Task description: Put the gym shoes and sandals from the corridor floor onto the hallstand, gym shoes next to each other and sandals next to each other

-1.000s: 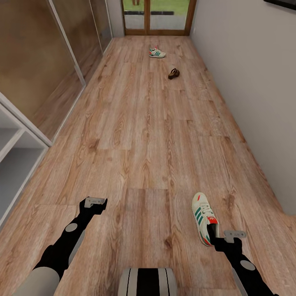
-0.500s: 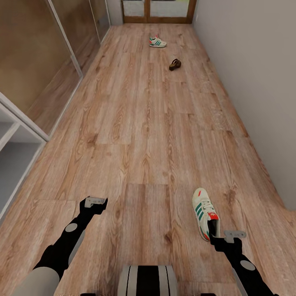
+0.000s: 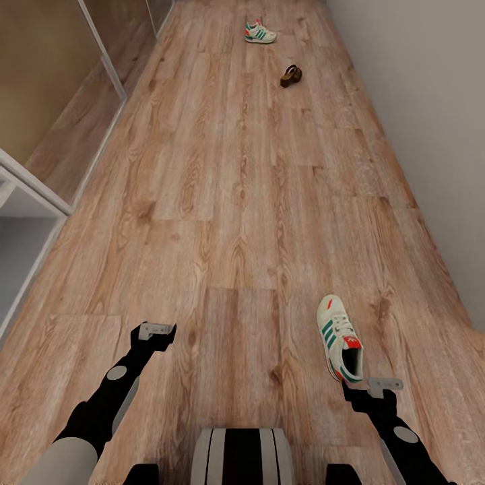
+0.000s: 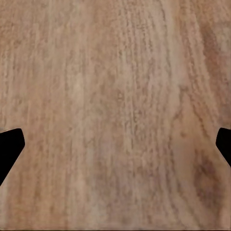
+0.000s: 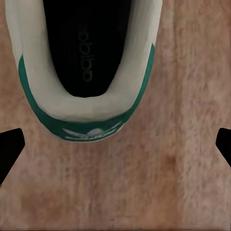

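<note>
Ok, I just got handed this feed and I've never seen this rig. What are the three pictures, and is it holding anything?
The big picture is from the robot's head, looking down a corridor over its two black arms. The left tool hangs over bare floor; the right tool sits just behind the heel of a near shoe. Farther up the corridor lie a second shoe and one sandal, all on the floor. A grey rack edges in at the left.

The two small pictures come from cameras near each tool. The left one looks at floor planks; the right one looks onto the near shoe's heel. In both, the dark fingertips stand wide apart, so both tools are open and hold nothing.
</note>
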Tool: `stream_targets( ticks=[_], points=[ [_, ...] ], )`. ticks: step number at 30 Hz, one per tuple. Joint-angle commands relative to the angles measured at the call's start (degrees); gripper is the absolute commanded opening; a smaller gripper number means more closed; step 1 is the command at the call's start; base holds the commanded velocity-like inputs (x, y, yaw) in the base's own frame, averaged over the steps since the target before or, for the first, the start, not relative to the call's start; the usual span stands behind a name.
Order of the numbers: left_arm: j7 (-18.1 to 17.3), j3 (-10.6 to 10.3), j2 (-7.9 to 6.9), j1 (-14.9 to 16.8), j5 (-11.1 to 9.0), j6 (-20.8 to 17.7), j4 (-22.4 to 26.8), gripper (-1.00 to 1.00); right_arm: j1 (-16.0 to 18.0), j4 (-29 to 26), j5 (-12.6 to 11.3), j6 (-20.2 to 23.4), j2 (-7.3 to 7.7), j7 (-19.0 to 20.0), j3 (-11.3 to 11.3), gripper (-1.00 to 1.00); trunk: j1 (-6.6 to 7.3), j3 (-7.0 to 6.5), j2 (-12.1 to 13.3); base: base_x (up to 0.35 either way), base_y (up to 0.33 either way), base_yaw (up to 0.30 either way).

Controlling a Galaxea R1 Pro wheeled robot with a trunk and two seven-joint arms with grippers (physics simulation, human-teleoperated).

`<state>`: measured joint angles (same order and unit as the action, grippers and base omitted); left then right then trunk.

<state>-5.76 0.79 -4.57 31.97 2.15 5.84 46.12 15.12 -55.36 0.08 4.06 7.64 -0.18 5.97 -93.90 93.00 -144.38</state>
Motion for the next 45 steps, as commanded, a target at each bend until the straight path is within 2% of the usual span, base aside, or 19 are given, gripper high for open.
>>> stream_targets(
  ticks=[1, 23, 45],
  points=[
    [-0.22, 0.09, 0.00, 0.02, 0.22, 0.17, -0.03, 1.00, 0.00, -0.10, 0.01, 0.33, 0.00, -0.01, 0.01, 1.00, 0.01, 0.13, -0.01, 0.000, 0.000, 0.000],
    [-0.37, 0.30, -0.08, 0.02, 0.14, 0.14, -0.05, 1.00, 0.00, 0.25, 0.01, -0.14, 0.00, 0.00, 0.01, 1.00, 0.01, 0.41, -0.01, 0.000, 0.000, 0.000],
    [-0.04, 0.08, 0.09, 0.02, 0.22, 0.13, -0.06, 1.00, 0.00, 0.22, 0.01, -0.11, 0.00, 0.00, 0.01, 1.00, 0.01, 0.41, -0.01, 0.058, 0.000, 0.000]
  ],
)
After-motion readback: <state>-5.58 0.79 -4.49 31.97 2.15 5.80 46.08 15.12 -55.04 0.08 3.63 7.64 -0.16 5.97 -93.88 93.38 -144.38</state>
